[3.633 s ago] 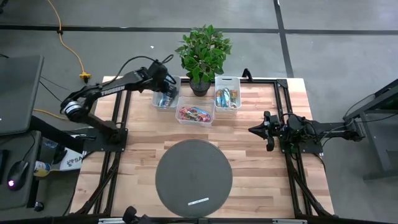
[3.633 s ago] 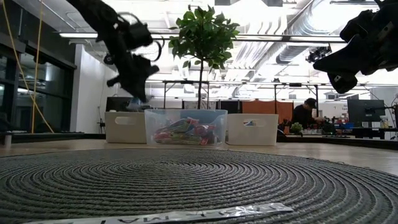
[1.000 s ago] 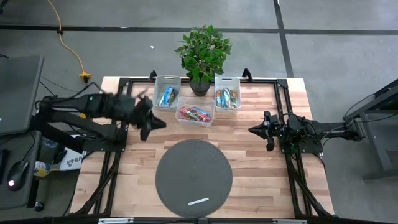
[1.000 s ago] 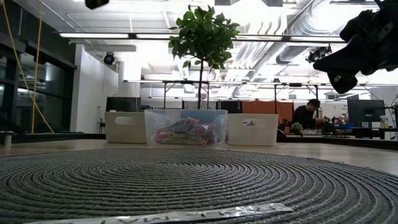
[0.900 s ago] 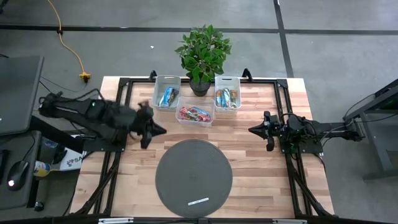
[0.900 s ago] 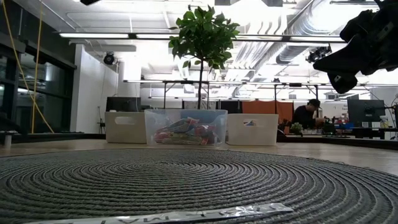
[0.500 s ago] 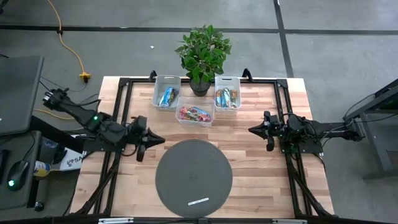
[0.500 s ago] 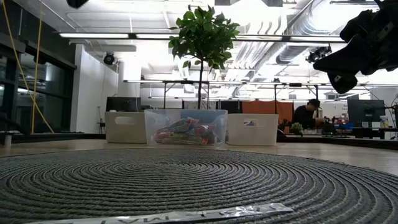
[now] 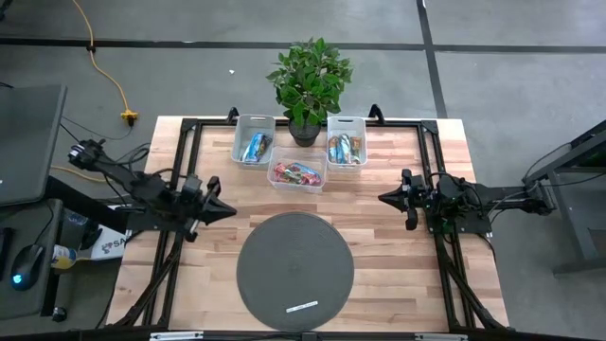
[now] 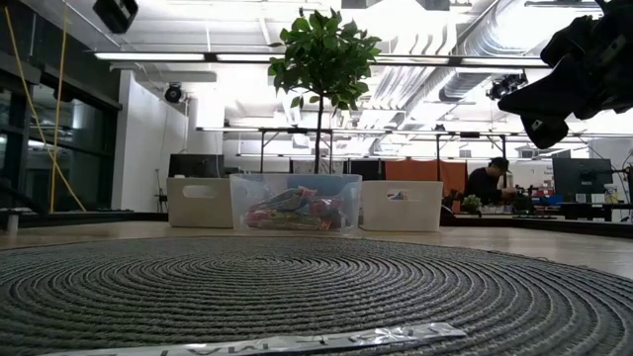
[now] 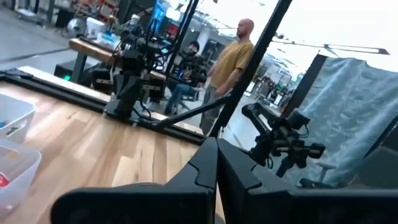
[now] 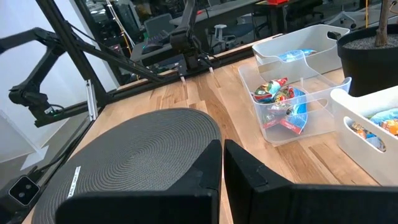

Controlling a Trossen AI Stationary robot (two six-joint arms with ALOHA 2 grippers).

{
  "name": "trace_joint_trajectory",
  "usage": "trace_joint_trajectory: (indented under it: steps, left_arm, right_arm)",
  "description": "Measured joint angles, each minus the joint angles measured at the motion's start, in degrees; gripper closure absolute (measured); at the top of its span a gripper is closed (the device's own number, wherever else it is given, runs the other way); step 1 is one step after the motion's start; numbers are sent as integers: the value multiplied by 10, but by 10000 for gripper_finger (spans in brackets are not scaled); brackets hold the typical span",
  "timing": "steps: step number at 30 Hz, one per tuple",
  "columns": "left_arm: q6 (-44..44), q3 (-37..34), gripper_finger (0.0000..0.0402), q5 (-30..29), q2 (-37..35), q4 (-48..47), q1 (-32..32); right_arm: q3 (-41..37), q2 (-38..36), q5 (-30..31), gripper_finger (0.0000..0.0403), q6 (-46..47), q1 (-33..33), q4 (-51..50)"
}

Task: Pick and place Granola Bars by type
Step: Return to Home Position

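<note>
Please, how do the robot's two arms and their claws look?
The left arm and right arm are black, made of slim jointed links with thin black cables looping beside them. The left claw and right claw each have two flat, angular black fingers.

Wood, cord and plastic
Smooth pale wood surface (image 9: 398,275); rough matt grey coiled-cord mat (image 9: 294,270); behind the mat, a clear glossy plastic bin (image 10: 336,188) of shiny-wrapped Granola Bars (image 9: 295,172).

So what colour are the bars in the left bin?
The bars are blue; high view.
</note>
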Motion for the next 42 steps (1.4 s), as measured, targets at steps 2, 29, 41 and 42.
trace_joint_trajectory:
  steps: [2,29,41,42]
  left_arm:
    - [10,-18,401,12,-31,1,0]
    - [10,-236,401,152,-255,71,2]
    - [86,-238,401,329,-254,-31,102]
    - [86,-238,401,333,-254,-44,109]
  right_arm:
    - [0,0,0,402,0,0,0]
    - [0,0,0,402,0,0,0]
    - [0,0,0,402,0,0,0]
    - [0,0,0,402,0,0,0]
